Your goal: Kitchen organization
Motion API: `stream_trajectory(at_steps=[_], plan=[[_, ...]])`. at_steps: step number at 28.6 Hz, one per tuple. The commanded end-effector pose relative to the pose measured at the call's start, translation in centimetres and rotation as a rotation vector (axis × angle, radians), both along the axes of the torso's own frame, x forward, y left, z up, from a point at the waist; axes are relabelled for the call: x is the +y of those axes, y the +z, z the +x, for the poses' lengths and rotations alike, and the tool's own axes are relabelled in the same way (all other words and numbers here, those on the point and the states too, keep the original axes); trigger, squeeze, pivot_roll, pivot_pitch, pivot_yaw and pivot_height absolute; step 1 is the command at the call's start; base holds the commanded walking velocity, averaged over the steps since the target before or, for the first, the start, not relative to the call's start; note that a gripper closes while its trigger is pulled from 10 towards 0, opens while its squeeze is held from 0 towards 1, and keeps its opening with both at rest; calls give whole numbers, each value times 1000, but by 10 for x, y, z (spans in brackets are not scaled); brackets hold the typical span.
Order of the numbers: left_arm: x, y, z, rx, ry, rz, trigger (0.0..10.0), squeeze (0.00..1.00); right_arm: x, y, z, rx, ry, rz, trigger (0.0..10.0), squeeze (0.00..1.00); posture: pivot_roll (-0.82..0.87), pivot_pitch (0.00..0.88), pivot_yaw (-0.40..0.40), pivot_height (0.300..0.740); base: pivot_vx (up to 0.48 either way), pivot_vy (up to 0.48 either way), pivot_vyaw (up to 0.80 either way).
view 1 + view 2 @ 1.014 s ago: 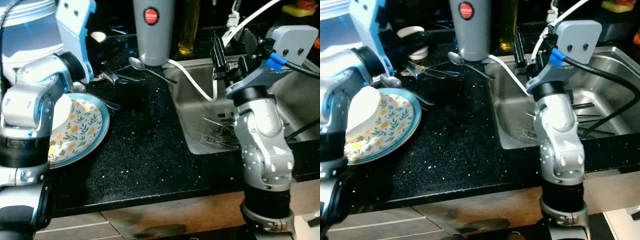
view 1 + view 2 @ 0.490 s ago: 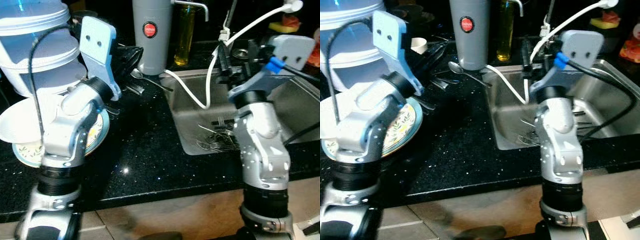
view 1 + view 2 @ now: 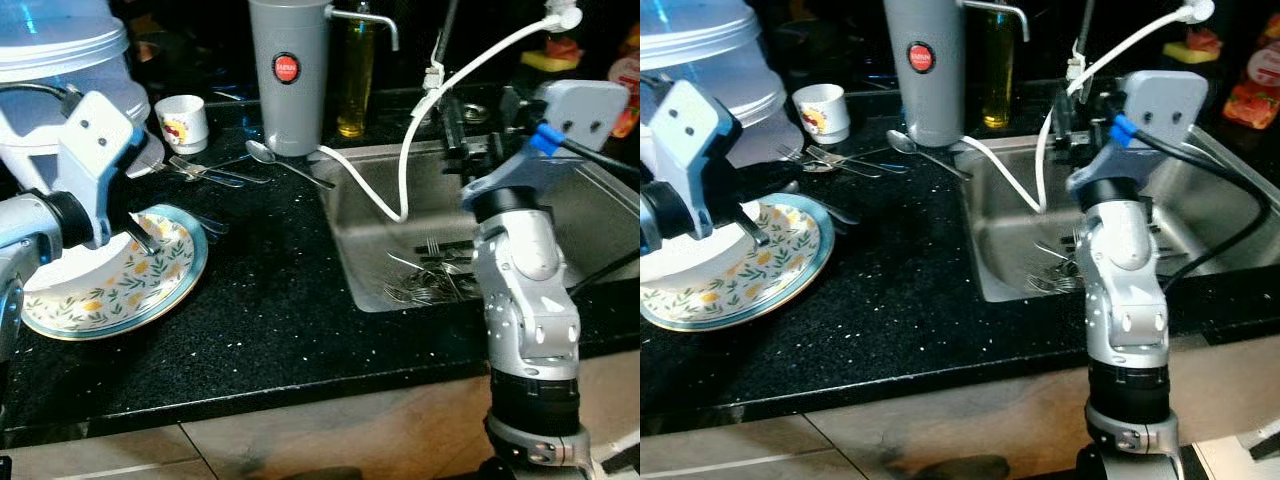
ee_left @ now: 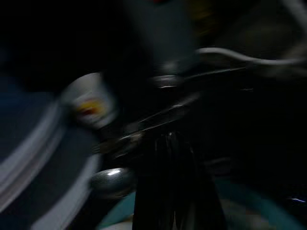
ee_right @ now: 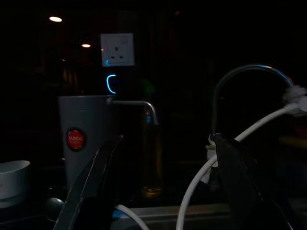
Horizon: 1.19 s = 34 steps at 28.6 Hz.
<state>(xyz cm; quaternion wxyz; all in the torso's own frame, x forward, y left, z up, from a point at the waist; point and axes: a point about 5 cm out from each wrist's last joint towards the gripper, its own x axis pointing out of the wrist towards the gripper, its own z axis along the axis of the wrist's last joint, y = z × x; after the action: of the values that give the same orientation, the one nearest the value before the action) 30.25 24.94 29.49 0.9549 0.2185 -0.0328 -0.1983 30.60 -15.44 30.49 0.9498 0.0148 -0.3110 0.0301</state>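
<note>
A floral plate point(image 3: 140, 290) with a teal rim lies on the black counter point(image 3: 270, 300) at the left, with a white dish point(image 3: 58, 275) resting on it. My left gripper point(image 3: 146, 244) hangs low over the plate's middle; in the blurred left wrist view its fingers point(image 4: 168, 163) look pressed together with nothing seen between them. My right gripper point(image 5: 165, 187) is held up over the steel sink point(image 3: 370, 215), fingers wide apart and empty. Loose forks and spoons point(image 3: 432, 282) lie in the sink's bottom.
Behind the plate are a small white cup point(image 3: 183, 121), forks point(image 3: 205, 172) and a spoon point(image 3: 268, 153). A grey canister point(image 3: 288, 75) and an oil bottle point(image 3: 352, 72) stand at the back. A white hose point(image 3: 405, 165) loops into the sink. A large lidded container point(image 3: 55, 55) fills the far left.
The camera has shifted. My left arm has swung down from beside the canister to low over the plate. The right arm stays over the sink.
</note>
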Motion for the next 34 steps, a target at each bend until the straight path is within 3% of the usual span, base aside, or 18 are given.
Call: stream_trajectory(at_steps=[1, 2, 3, 5, 6, 7, 9, 12, 14, 17, 21, 22, 24, 27, 28, 30, 34], plan=[[34, 5, 19, -132, 348, -94, 10000, 0, 0, 0, 2, -4, 2, -5, 10000, 0, 58, 0, 0, 740, 0, 0, 0], [52, 9, 23, -200, 511, -155, 10000, 0, 0, 0, 2, -4, 3, -5, 10000, 0, 55, 0, -1, 740, 0, 0, 0], [52, 9, 23, -200, 511, -155, 10000, 0, 0, 0, 2, -4, 3, -5, 10000, 0, 55, 0, -1, 740, 0, 0, 0], [76, 12, 20, -278, 720, -227, 10000, 0, 0, 0, 3, -5, 4, -5, 10000, 0, 56, 0, -1, 740, 0, 0, 0], [84, 11, 18, -292, 775, -242, 10000, 0, 0, -1, 3, -5, 5, -5, 10000, 0, 56, 0, -1, 740, 0, 0, 0], [96, 8, 13, -297, 871, -240, 10000, 0, 0, -1, 3, -4, 7, -4, 10000, 0, 56, 0, 0, 740, 0, 0, 0], [107, 4, 9, -298, 967, -233, 10000, 0, 1, -2, 3, -4, 8, -3, 10000, 0, 56, 0, 0, 740, 0, 0, 0], [122, -11, 3, -230, 1080, -201, 10000, 0, 1, -2, 3, -2, 10, -1, 10000, 0, 58, 0, 0, 740, 0, 0, 0], [138, -32, -2, -132, 1185, -204, 10000, 0, 2, -3, 4, 0, 12, 0, 10000, 0, 64, 0, 0, 740, 0, 0, 0], [149, -55, -10, -86, 1296, -224, 10000, 0, 2, -4, 4, 1, 15, 1, 10000, 0, 64, 0, 0, 740, 0, 0, 0], [147, -71, -11, -35, 1308, -281, 10000, 0, 2, -4, 4, 2, 16, 2, 10000, 0, 64, 0, 0, 740, 0, 0, 0], [139, -86, -11, 13, 1311, -320, 10000, 0, 2, -4, 5, 1, 18, 1, 10000, 0, 72, 0, -3, 740, 0, 0, 0], [139, -86, -11, 13, 1311, -320, 10000, 0, 2, -4, 5, 1, 18, 1, 10000, 0, 72, 0, -3, 740, 0, 0, 0], [119, -118, -10, 152, 1289, -434, 10000, 0, 3, -3, 5, 0, 22, -1, 10000, 0, 72, 0, -6, 740, 0, 0, 0], [119, -118, -10, 152, 1289, -434, 10000, 0, 3, -3, 5, 0, 22, -1, 10000, 0, 72, 0, -6, 740, 0, 0, 0], [102, -135, -4, 251, 1209, -526, 10000, 0, 3, -3, 5, -1, 23, -1, 10000, 0, 72, 0, -6, 740, 0, 0, 0], [89, -143, 1, 311, 1135, -585, 10000, 0, 3, -2, 5, -2, 23, -1, 10000, 0, 69, 0, -5, 740, 0, 0, 0]])
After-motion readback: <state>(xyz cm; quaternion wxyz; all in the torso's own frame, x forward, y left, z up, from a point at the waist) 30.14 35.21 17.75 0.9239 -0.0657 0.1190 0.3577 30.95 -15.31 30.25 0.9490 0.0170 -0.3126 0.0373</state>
